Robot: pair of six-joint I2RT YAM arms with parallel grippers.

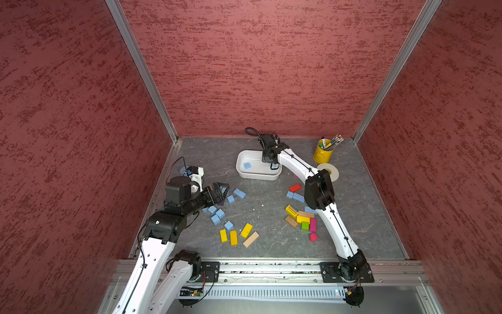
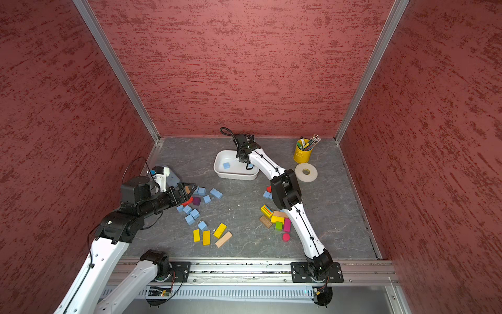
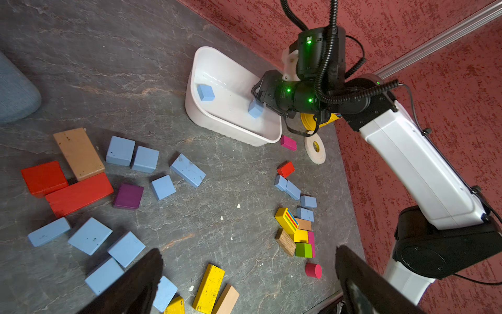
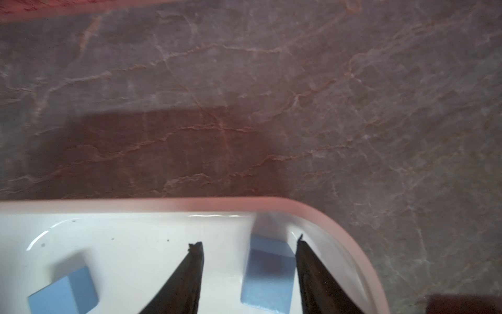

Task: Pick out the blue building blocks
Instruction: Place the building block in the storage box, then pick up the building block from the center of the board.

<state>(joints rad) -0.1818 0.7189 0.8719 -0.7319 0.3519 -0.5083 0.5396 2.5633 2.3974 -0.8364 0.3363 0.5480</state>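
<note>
Several light blue blocks (image 1: 217, 214) lie loose on the grey table at the left, seen close in the left wrist view (image 3: 89, 235). A blue pair (image 1: 296, 196) lies beside the right arm. The white tub (image 1: 258, 176) at the back holds two blue cubes (image 1: 247, 165) (image 4: 62, 296). My right gripper (image 4: 247, 242) hangs inside the tub, open. The second blue block (image 4: 267, 274) (image 3: 255, 109) lies between its fingers, against one of them and clear of the other. My left gripper (image 1: 222, 190) (image 3: 248, 252) is wide open and empty above the left group.
Yellow bricks and a wood brick (image 1: 233, 236) lie near the front. A mixed pile of coloured blocks (image 1: 301, 217) and a red cylinder (image 1: 313, 237) sit by the right arm. A yellow pen cup (image 1: 322, 153) and a tape roll (image 1: 328, 171) stand back right. Red walls close three sides.
</note>
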